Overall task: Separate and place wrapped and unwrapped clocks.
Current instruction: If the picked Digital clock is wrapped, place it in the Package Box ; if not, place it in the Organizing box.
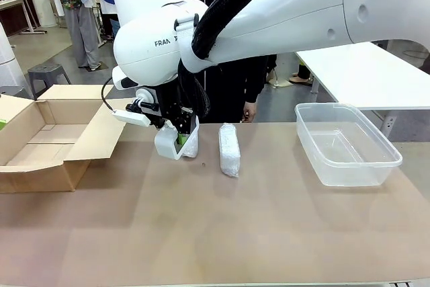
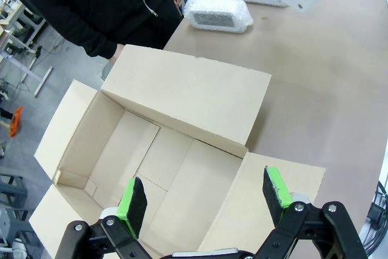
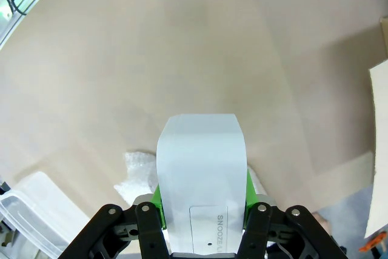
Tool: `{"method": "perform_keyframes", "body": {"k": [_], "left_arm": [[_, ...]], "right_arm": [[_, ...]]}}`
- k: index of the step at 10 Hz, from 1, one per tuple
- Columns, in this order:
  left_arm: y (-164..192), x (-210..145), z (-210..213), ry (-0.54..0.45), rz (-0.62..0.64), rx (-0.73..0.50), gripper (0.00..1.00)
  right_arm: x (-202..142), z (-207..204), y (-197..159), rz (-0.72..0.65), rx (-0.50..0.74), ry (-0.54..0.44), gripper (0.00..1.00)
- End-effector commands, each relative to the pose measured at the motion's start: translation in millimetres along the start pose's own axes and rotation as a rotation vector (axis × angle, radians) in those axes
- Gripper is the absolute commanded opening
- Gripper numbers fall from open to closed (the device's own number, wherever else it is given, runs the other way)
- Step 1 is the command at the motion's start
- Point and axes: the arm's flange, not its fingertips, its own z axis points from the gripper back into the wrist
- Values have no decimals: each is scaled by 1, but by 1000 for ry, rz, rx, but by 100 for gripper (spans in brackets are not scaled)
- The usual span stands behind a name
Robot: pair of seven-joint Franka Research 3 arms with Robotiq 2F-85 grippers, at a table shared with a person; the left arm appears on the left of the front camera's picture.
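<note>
While pinching the bare clock with the right gripper, held left gripper spread over box. Probably needed carrying to a container next.

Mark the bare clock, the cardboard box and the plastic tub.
bare clock (image 3: 202,156), right wrist view, middle of its white casing.
cardboard box (image 1: 67,113), front view, far inner wall.
plastic tub (image 1: 353,173), front view, near wall.

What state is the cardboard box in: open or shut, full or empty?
Open and empty. The box has its flaps folded outward, and the left wrist view looks down on a bare floor.
</note>
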Motion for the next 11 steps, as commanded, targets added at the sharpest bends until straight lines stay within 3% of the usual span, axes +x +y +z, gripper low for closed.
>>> {"method": "perform_keyframes", "body": {"k": [1,3,4,8,11], "left_arm": [[2,-3,-1,-19,-14,-9,100],[2,-3,-1,-19,-14,-9,100],[2,-3,-1,-19,-14,-9,100],[2,-3,-1,-19,-14,-9,100],[2,-3,-1,-19,-14,-9,100]], "right_arm": [[0,2,0,0,-3,2,31],[0,2,0,0,-3,2,31],[0,0,0,0,0,0,51],[-12,5,-2,-242,-109,47,51],[-28,1,7,-450,-94,54,51]]}}
